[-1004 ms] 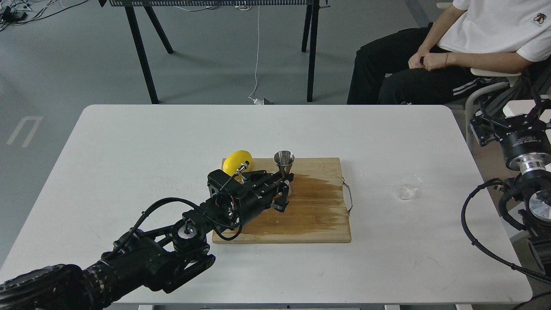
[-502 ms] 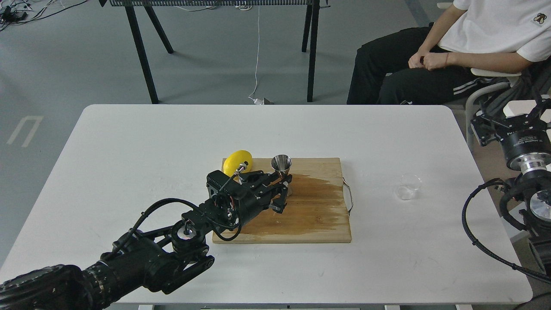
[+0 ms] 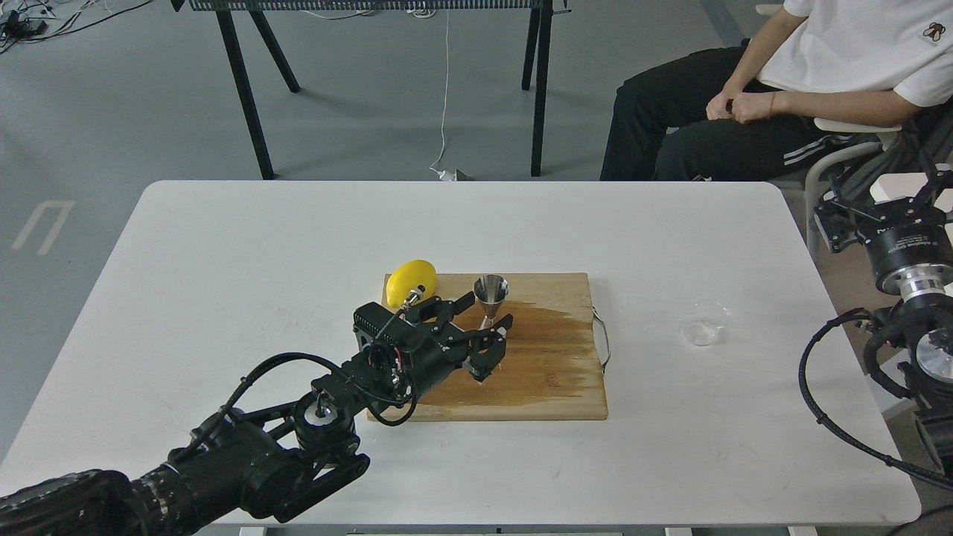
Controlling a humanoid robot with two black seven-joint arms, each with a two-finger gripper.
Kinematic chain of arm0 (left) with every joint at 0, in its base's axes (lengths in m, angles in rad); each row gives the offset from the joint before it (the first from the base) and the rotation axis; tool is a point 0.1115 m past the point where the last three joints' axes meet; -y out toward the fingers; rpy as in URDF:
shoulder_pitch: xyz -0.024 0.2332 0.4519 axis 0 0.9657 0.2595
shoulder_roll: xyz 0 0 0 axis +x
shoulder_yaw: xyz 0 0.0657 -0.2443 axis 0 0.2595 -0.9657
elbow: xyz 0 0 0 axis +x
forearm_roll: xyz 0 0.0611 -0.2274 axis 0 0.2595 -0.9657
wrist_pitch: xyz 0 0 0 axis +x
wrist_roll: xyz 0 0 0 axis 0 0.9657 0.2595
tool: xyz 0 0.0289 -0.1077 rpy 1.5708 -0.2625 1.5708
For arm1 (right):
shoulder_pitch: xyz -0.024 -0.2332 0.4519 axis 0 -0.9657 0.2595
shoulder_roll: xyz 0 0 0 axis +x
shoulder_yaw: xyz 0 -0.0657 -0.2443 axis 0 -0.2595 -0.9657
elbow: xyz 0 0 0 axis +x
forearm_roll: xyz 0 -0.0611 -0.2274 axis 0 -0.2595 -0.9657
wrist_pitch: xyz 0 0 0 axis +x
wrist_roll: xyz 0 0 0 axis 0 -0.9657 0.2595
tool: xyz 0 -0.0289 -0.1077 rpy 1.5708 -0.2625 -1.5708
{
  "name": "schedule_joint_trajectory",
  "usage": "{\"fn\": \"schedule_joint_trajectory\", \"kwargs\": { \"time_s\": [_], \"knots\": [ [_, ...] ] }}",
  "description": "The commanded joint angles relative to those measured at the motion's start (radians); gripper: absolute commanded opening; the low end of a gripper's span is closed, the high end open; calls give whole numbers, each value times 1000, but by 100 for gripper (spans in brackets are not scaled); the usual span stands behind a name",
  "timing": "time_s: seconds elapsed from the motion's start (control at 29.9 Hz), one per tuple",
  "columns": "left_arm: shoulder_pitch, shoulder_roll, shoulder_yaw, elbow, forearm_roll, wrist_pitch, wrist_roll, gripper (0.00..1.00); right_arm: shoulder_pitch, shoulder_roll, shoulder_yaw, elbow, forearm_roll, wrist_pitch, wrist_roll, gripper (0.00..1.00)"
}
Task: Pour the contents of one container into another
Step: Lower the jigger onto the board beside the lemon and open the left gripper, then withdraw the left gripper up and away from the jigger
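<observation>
The steel jigger (image 3: pixel 491 289) stands upright on the wooden board (image 3: pixel 551 380), just right of the lemon (image 3: pixel 411 278). My left gripper (image 3: pixel 489 313) is at the jigger's lower half, open, with one finger on each side of the narrow waist; whether the fingers touch it I cannot tell. The tiny clear glass cup (image 3: pixel 706 321) stands upright on the white table (image 3: pixel 223 253), to the right of the board and apart from both arms. My right gripper (image 3: pixel 864 216) hangs off the table's right edge, dark and end-on.
A dark wet stain (image 3: pixel 555 331) covers much of the board. A metal handle (image 3: pixel 601 339) sticks out of the board's right end. A seated person (image 3: pixel 744 104) is beyond the far right corner. Black table legs (image 3: pixel 246 89) stand behind.
My left gripper held the jigger at its waist and tipped it left. Now the jigger stands upright on the board, and the gripper has opened and drawn back slightly.
</observation>
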Motion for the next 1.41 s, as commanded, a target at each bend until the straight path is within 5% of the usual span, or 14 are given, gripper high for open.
{"fn": "schedule_joint_trajectory", "kwargs": {
  "time_s": [0.0,0.47,0.54,0.67,0.8,1.0,1.2,1.37],
  "knots": [
    [29,35,-1,-74,0,-19,-4,80,0,0,0,0,0,0,0,100],
    [38,400,-39,-398,-159,-61,-62,85,-21,-51,-6,-32,0,0,-14,100],
    [27,435,-50,-426,-321,-61,-120,86,-21,-69,-5,-34,0,0,-17,100],
    [10,448,-140,-458,-679,-85,-304,86,-32,-124,-11,-46,5,0,-17,100],
    [12,448,-288,-452,-1042,-258,-332,90,-32,-123,-17,-63,11,0,-17,100],
    [15,435,-440,-319,-1557,-554,-317,100,-149,-123,-19,118,8,0,-14,100],
    [-26,311,-524,-69,-1785,-648,-365,100,-331,-140,17,381,12,0,-12,99],
    [-26,282,-587,53,-1997,-780,-362,100,-509,-153,66,607,15,0,-18,99]
  ]
}}
